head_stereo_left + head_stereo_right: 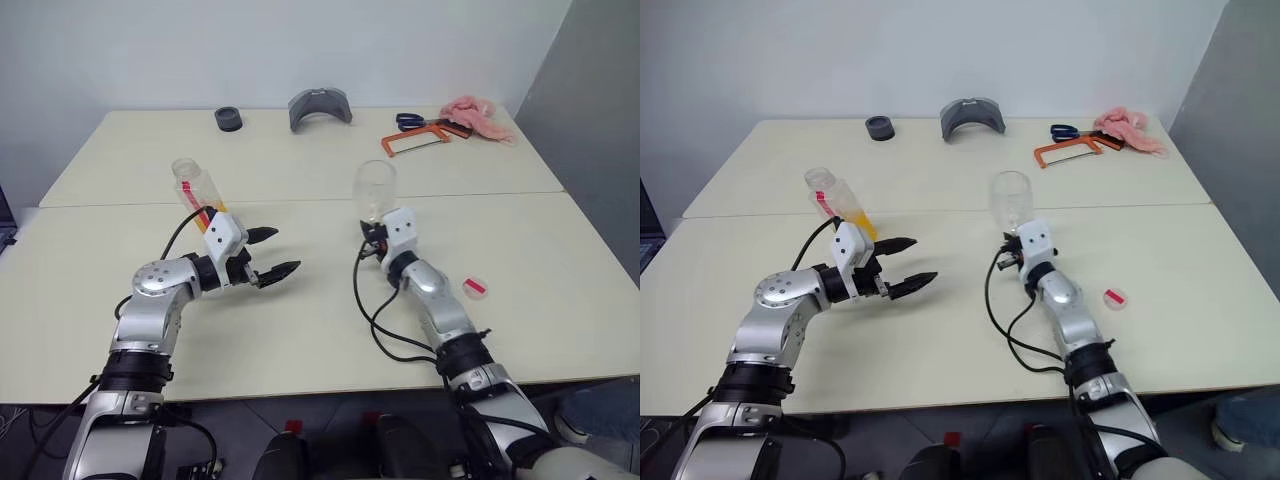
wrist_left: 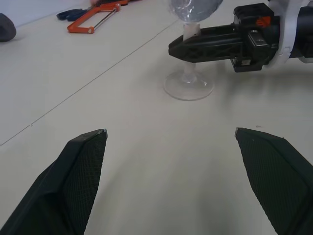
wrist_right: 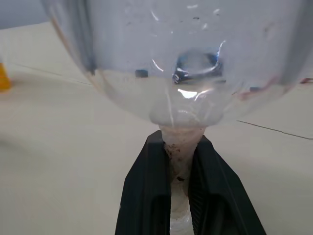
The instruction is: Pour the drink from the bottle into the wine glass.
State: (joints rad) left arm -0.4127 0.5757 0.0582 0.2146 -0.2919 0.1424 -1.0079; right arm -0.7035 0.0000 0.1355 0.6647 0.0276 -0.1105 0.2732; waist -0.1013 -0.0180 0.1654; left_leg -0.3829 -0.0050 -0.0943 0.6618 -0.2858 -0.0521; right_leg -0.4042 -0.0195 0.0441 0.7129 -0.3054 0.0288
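Observation:
The bottle (image 1: pixel 196 189) is uncapped and stands on the table just behind my left wrist, with a little orange drink (image 1: pixel 863 221) low in it. My left gripper (image 1: pixel 284 251) is open and empty, level above the table, its fingertips (image 2: pixel 93 139) spread wide and pointing toward the wine glass (image 1: pixel 375 187). My right gripper (image 3: pixel 180 188) is shut on the glass's thin stem just under the bowl (image 3: pixel 181 58). The glass is upright, its round foot (image 2: pixel 189 87) at the tabletop. The bowl looks empty.
A pinkish-red cap (image 1: pixel 476 288) lies right of my right forearm. Along the far edge of the cream table (image 1: pixel 300 330) sit a black ring (image 1: pixel 229 119), a grey curved piece (image 1: pixel 320 107), blue scissors (image 1: pixel 412 121), an orange hacksaw (image 1: pixel 420 140) and a pink cloth (image 1: pixel 478 118).

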